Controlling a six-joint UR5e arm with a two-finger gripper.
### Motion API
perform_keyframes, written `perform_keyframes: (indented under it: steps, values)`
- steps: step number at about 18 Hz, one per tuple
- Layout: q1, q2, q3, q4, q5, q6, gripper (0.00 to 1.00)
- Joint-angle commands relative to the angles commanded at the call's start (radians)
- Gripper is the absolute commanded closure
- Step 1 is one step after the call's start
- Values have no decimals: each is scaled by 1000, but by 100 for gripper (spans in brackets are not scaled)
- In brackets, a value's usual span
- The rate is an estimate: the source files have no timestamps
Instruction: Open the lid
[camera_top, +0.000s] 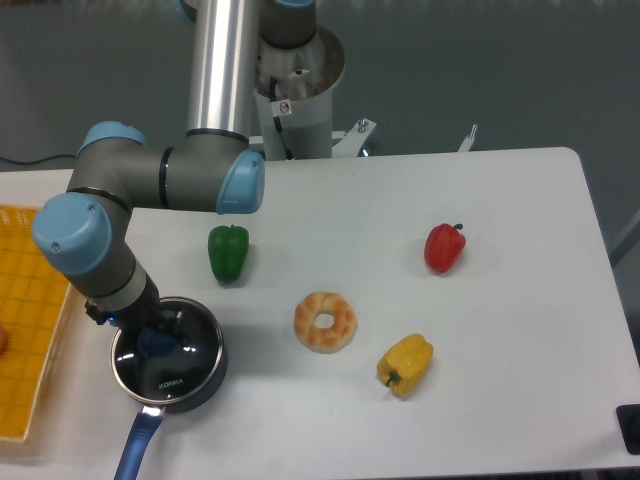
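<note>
Looking down on the worktop, we note:

Lid: the lid (172, 362) sits flat on the saucepan (205, 383) near the front-left corner of the worktop (500, 400), its blue knob (154, 342) at the centre.
Gripper: the gripper (150, 332) is directly above the lid, down at the knob; the wrist hides its fingers, so we cannot tell whether they are apart or closed on the knob.
Saucepan handle: the blue handle (136, 445) points toward the front edge.
Tray: a yellow tray (30, 330) lies at the left edge.
Others: the green pepper (228, 252) is just behind the saucepan; the doughnut (325, 321) sits mid-worktop; the yellow pepper (405, 364) and red pepper (444, 247) lie toward the right.
</note>
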Motion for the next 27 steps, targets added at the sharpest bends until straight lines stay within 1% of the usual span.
perform_keyframes:
  steps: [2, 12, 14, 16, 18, 21, 26, 27]
  values:
    - [0, -5, -3, 8, 0, -2, 0]
    - [0, -9, -3, 8, -2, 5, 0]
    - [0, -11, -3, 9, -2, 5, 1]
    - [0, -12, -3, 15, -2, 5, 4]
    - [0, -12, -3, 15, -2, 5, 10]
    - [0, -14, -5, 23, -2, 5, 17]
    - [0, -12, -5, 23, -2, 5, 33]
    - [0, -12, -5, 23, -2, 5, 34]
